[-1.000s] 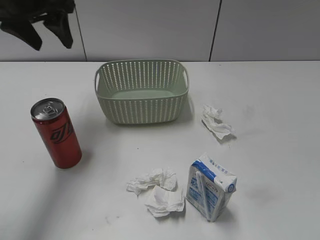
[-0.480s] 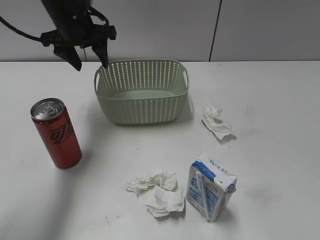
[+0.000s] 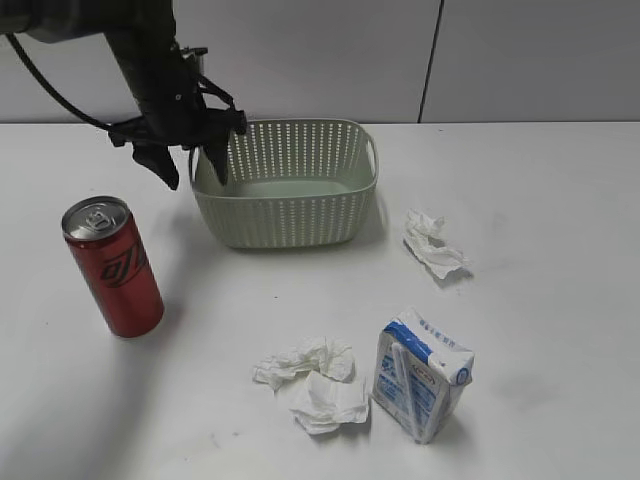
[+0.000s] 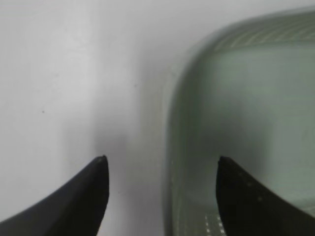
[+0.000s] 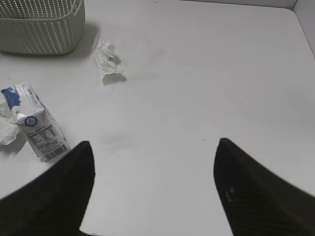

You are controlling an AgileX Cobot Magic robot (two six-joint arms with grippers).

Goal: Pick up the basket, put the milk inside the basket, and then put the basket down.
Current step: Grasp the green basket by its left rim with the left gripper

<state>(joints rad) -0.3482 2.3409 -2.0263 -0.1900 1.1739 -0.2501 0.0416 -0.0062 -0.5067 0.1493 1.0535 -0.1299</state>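
Note:
The pale green slotted basket [image 3: 285, 185] stands empty at the back middle of the table. My left gripper [image 3: 195, 172] is open and straddles the basket's left wall, one finger outside and one inside. In the left wrist view the blurred wall [image 4: 170, 147] runs between the open fingers [image 4: 161, 160]. The white and blue milk carton [image 3: 420, 375] stands upright at the front right, apart from both grippers; it also shows in the right wrist view [image 5: 35, 123]. My right gripper [image 5: 153, 142] is open and empty over bare table, out of the exterior view.
A red soda can [image 3: 113, 266] stands at the left front. Crumpled tissues [image 3: 310, 380] lie left of the milk, and another tissue [image 3: 432, 245] lies right of the basket. The basket's corner [image 5: 44, 24] shows at the right wrist view's top left.
My left gripper has come down from the upper left and lowered over the basket's left wall. The basket, milk and can have not moved.

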